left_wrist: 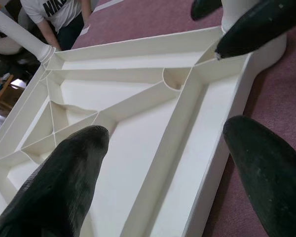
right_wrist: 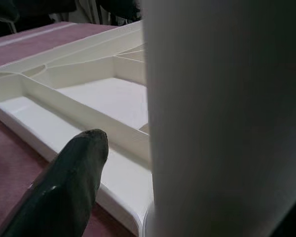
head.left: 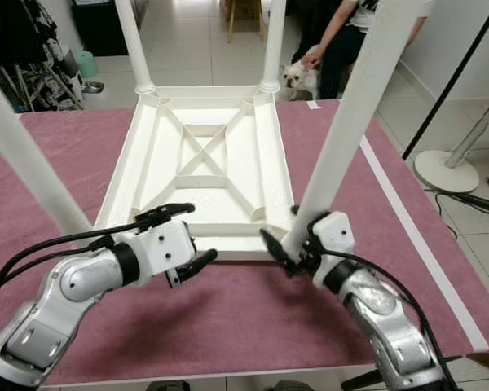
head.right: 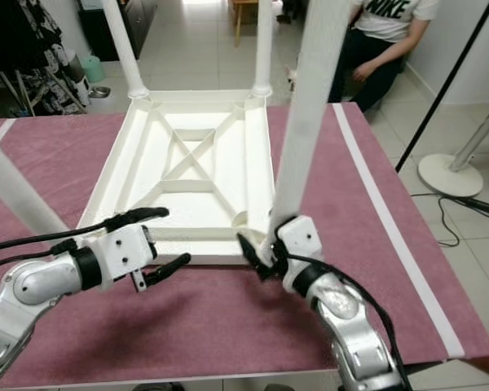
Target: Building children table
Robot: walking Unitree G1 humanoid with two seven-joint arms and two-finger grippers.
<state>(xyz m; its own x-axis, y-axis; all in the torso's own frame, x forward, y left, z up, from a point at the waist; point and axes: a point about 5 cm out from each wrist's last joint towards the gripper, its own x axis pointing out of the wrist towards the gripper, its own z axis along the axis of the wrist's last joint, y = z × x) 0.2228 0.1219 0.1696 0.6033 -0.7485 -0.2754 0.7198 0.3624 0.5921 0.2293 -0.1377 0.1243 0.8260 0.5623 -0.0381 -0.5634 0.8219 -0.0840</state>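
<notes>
Now the right gripper (head.left: 292, 248) is open around the long white plastic leg (head.left: 342, 130) at the upside-down white tabletop's (head.left: 204, 163) five o'clock corner, likely twisting it tight next, while the left gripper (head.left: 186, 236) waits spread.

Upturned white table (head.left: 204, 163) on maroon-clothed tabletop (head.left: 57, 155)

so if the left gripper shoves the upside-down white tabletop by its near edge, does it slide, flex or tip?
Likely slides: tabletop lies flat on the maroon cloth, though fabric may drag. Probably stiff, given its cross-ribbed underside. Tall legs raise tipping risk; right gripper at the near-right leg should steady it. Left gripper is open.
</notes>
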